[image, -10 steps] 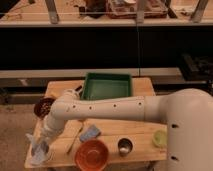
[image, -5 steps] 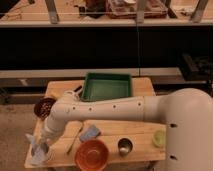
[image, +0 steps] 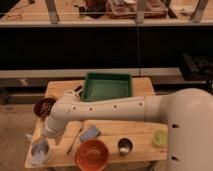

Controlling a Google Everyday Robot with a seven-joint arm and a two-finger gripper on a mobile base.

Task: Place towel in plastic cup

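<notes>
At the lower left of the frame, your end effector (image: 42, 144) was well above the front corner of the counter (image: 142, 131), right over the towel (image: 38, 153). The towel stood there as a bunched, pale blue-grey heap, and that upright bunching probably explained the approach from above: it offered a top to pinch. The end effector was not clamped on the towel; its jaws were part open.

Your arm (image: 100, 108) reached from the white body at the right edge clear across to the left, because the towel lay at the end of the counter farthest from the base. The cup (image: 159, 138) sat at the lower right, close to the body and well apart from the towel. Nothing showed inside it, but you were letting go of the towel, with the gripper opening at the lower left.

Between the two, along the front of the counter, stood the bowl (image: 92, 156) and the metal cup (image: 124, 146), with the sponge (image: 90, 133) just behind the bowl. The tray (image: 107, 90) lay further back, out of the way.

You would likely have needed to lift the towel high enough to clear the bowl and metal cup, since soft cloth droops and could drag. The cup looked small, so the towel would have had to go in bunched.
</notes>
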